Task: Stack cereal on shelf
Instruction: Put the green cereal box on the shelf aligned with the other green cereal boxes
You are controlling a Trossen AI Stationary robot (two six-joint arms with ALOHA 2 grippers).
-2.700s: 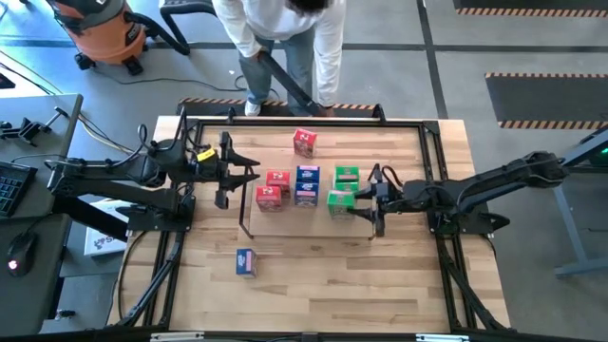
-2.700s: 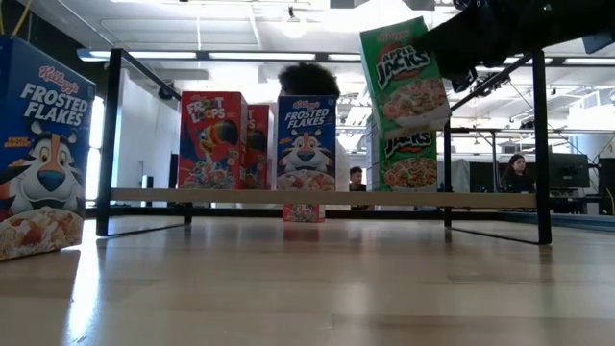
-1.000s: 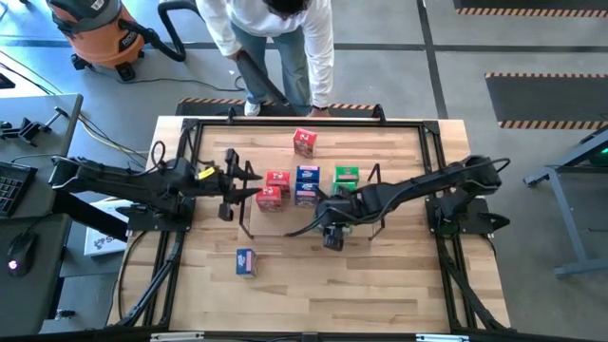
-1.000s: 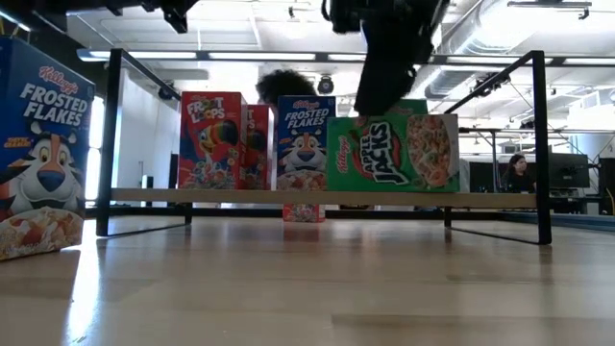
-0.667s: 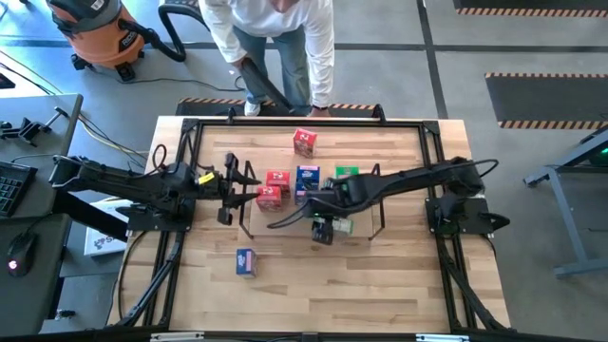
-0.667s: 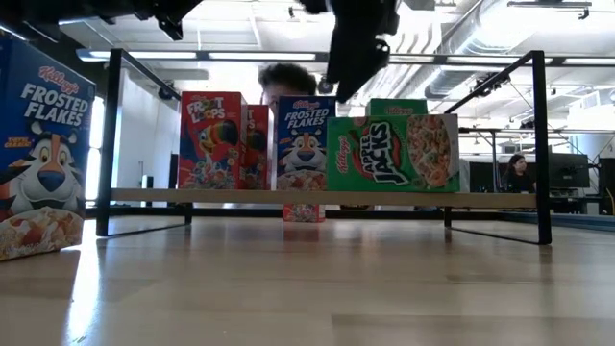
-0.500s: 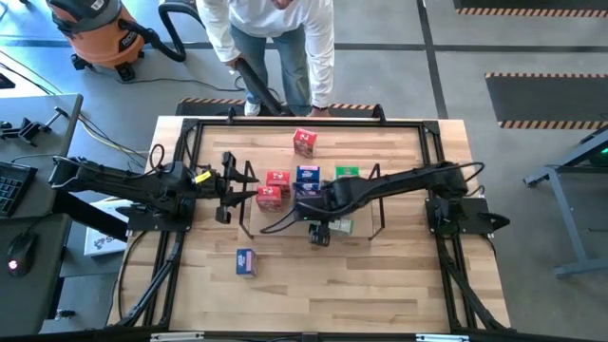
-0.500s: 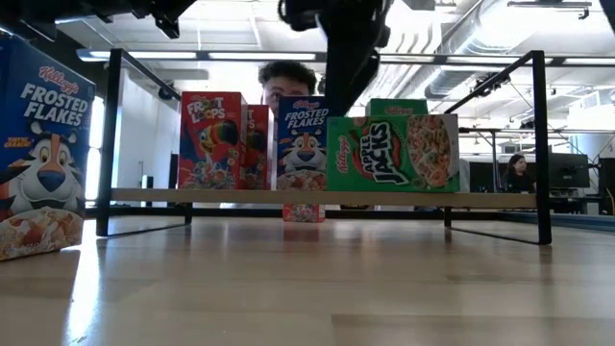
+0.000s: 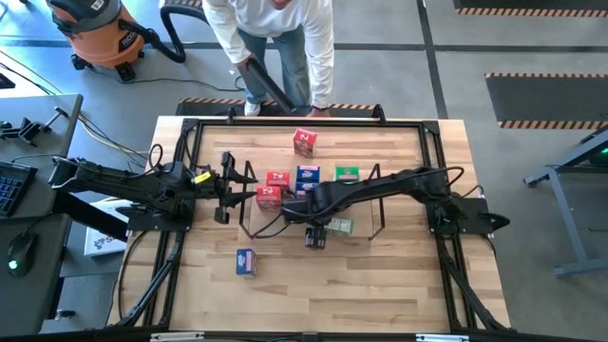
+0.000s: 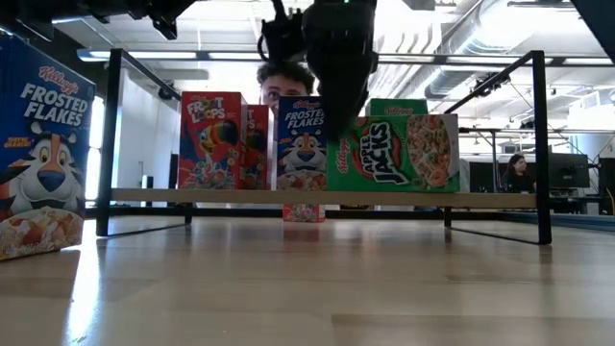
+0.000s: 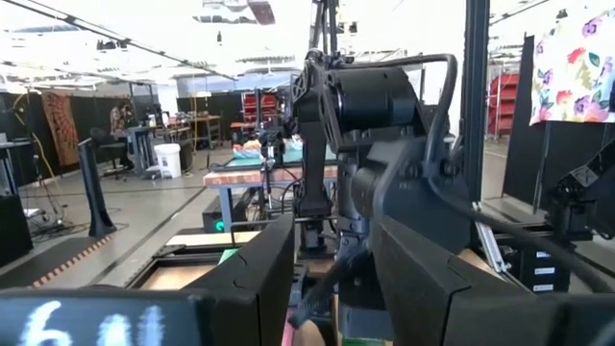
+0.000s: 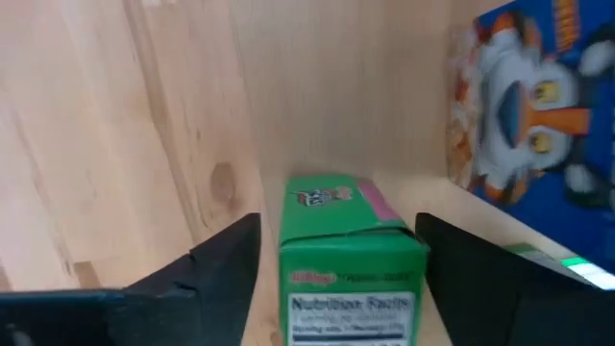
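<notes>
On the wire shelf [image 9: 244,220] two red cereal boxes [image 10: 213,139] and two blue ones [image 10: 300,144] stand upright. A green box [image 10: 399,154] lies on its long side, in front of another green one [image 10: 399,104]. My right gripper [image 9: 315,237] points down, open, just above the lying green box's left end [image 12: 351,245]. Its fingers show on either side with gaps. My left gripper [image 9: 226,185] is open, level and holds nothing, left of the shelf. A loose red box [image 9: 304,142] stands at the far side. A loose blue box [image 9: 245,261] sits near the front.
A person in a white top [image 9: 275,38] leans over the table's far edge. A black rail frame [image 9: 180,199] borders the tabletop. Bare wood [image 9: 351,285] lies in front of the shelf. An orange shop vacuum [image 9: 95,28] stands on the floor at the far left.
My right gripper has travelled toward the table's left along the shelf's front, from holding the green box up near the shelf's right end to the lying box's left end, tipping to point more steeply down. The green box has been set down lying on the shelf.
</notes>
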